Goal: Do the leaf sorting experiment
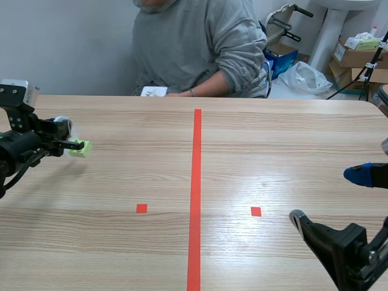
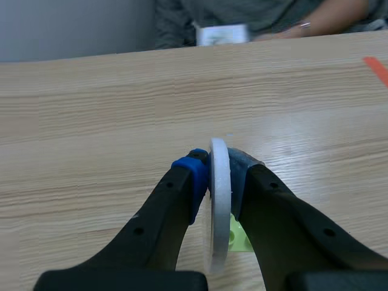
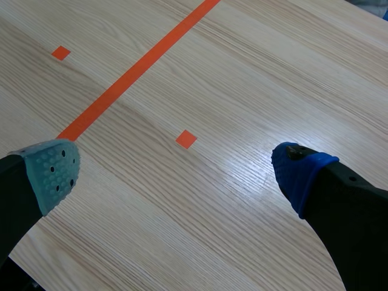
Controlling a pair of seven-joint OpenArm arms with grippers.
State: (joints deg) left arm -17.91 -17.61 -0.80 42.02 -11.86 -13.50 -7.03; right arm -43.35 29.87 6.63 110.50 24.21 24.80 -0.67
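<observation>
My left gripper (image 1: 65, 137) is at the table's far left, shut on a white disc (image 2: 218, 206) held edge-on between its pads. The white disc (image 1: 62, 125) shows above the fingers in the scene view. A small yellow-green piece (image 1: 80, 147) lies on the table at the fingertips; in the left wrist view the yellow-green piece (image 2: 240, 236) peeks out under the disc. Low at the right edge, my right gripper (image 1: 327, 195) is open over bare wood. In its own view the right gripper (image 3: 176, 170) has nothing between its fingers.
A person in a grey sweater (image 1: 194, 48) sits across the table, a hand resting by a white card (image 1: 154, 91) at the far edge. Boxes and a plastic bag (image 1: 306, 77) stand behind the table at the right.
</observation>
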